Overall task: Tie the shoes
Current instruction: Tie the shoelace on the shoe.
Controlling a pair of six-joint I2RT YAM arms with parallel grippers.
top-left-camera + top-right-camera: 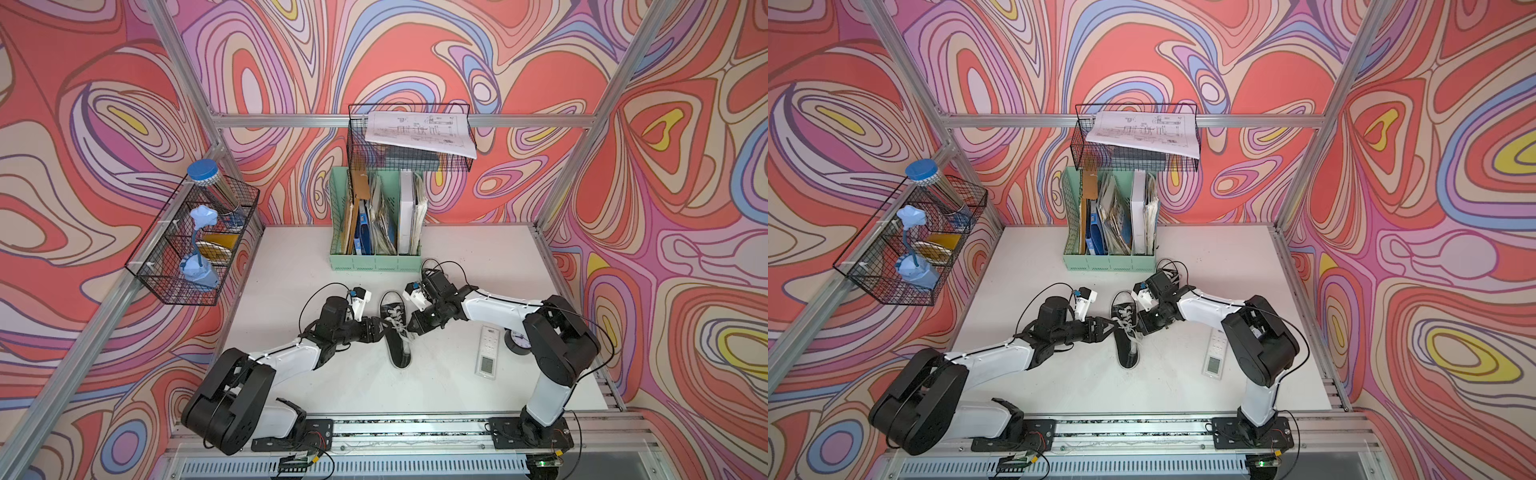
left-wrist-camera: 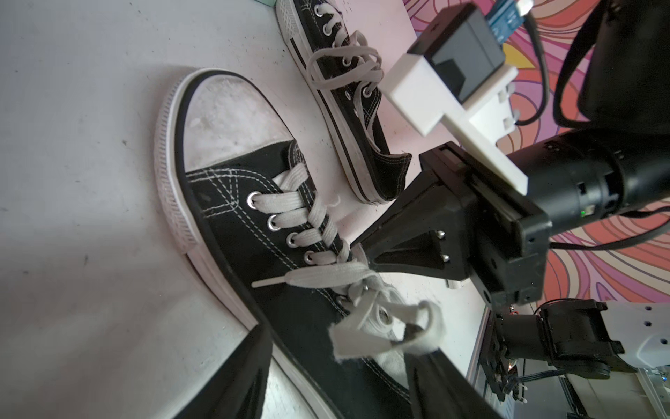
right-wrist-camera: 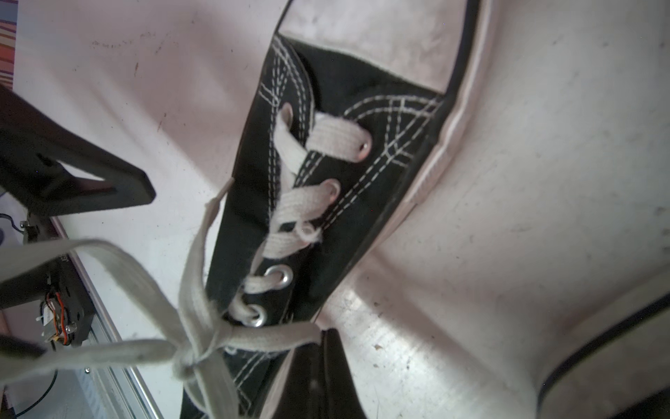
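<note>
Both arms rise from the rail at the table's (image 1: 291, 270) near edge, at 6 o'clock, and bend inward with elbows out. The left pincer (image 1: 381, 329) sits at 9 o'clock of the shoe (image 1: 399, 353), fingers spread. The right pincer (image 1: 411, 327), at 3 o'clock, is pressed together, pinching a lace (image 2: 319, 274) strand. The shoe lies mid-table, toe toward 12 o'clock; the second shoe (image 2: 344, 90) lies beyond it. A remote (image 1: 487, 353) and small clock (image 1: 517, 338) rest farther out at 3 o'clock. A mint file holder (image 1: 374, 259) stands at 12 o'clock against the swirl-patterned wall (image 1: 415, 50)
</note>
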